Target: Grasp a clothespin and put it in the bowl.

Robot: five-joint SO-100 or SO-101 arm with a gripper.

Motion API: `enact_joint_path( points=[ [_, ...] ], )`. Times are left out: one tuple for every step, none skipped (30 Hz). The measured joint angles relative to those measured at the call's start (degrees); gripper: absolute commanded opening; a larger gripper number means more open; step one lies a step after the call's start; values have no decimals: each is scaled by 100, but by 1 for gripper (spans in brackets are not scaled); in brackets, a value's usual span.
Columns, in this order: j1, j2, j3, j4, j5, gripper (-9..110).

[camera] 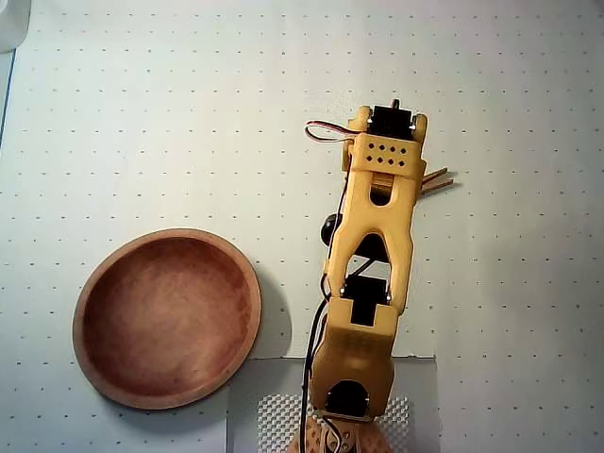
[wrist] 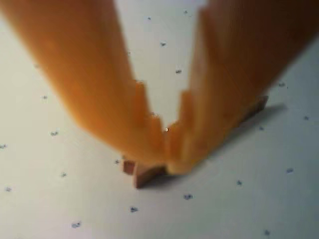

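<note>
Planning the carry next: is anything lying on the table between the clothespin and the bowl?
Nothing loose shows there. In the overhead view the clothespin pokes out right of the arm, and the bowl sits lower left; only the arm itself lies between them. In the wrist view the end effector is closed, empty, above the clothespin.

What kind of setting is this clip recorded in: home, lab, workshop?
Probably a hobby or lab tabletop set up for robot practice. A pale dotted mat covers the surface, a yellow arm is mounted at its near edge, and the only props are a wooden bowl and a clothespin.
</note>
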Motion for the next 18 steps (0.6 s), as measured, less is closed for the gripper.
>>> enact_joint_path(
  points=[
    [18, -114, -132, 0, -18, -3],
    [26, -149, -167, 0, -26, -3],
    [44, -220, -237, 0, -88, -3],
    [88, -316, -343, 0, -149, -3],
    [123, -404, -466, 0, -220, -3],
    [158, -483, -563, 0, -272, -3],
    [193, -580, -677, 0, -334, -3],
    [211, -642, -765, 0, -387, -3],
    [229, -721, -879, 0, -457, -3],
    [246, -765, -967, 0, -510, -3],
    [255, -800, -1055, 0, -580, -3],
    [264, -879, -1239, 0, -686, -3],
    [264, -888, -1266, 0, -694, -3],
    [264, -932, -1362, 0, -773, -3],
    [264, -976, -1468, 0, -844, -3],
    [255, -1028, -1617, 0, -923, -3],
    [255, -1046, -1679, 0, -949, -3],
    [246, -1099, -1767, 0, -1011, -3]
  ],
)
